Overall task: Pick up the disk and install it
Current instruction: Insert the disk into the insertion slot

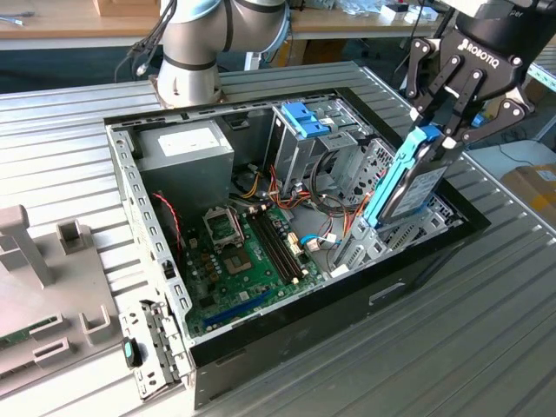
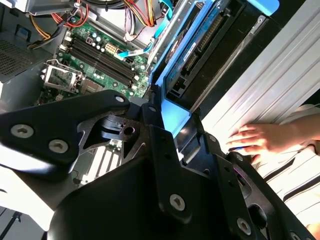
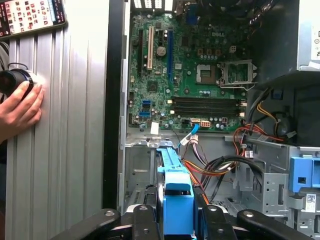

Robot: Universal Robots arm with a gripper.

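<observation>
In the exterior view my gripper (image 1: 440, 130) is shut on the top end of the disk (image 1: 407, 187), a grey drive in a bright blue carrier frame. The disk hangs steeply tilted, with its lower end down in the drive bay (image 1: 417, 233) at the exterior view's right end of the open computer case (image 1: 122, 178). In the first wrist view the blue carrier of the disk (image 3: 176, 192) sits between my gripper's fingers (image 3: 147, 215), above the bay floor. The second wrist view shows the disk (image 2: 200, 47) edge-on beyond the gripper (image 2: 167, 122).
Inside the case lie the green motherboard (image 1: 248, 252), a grey power supply (image 1: 182, 148), a silver cage with a blue latch (image 1: 306, 117) and loose cables (image 3: 220, 167). A person's hand (image 3: 17, 107) rests on the ribbed table (image 1: 486, 330) beside the case.
</observation>
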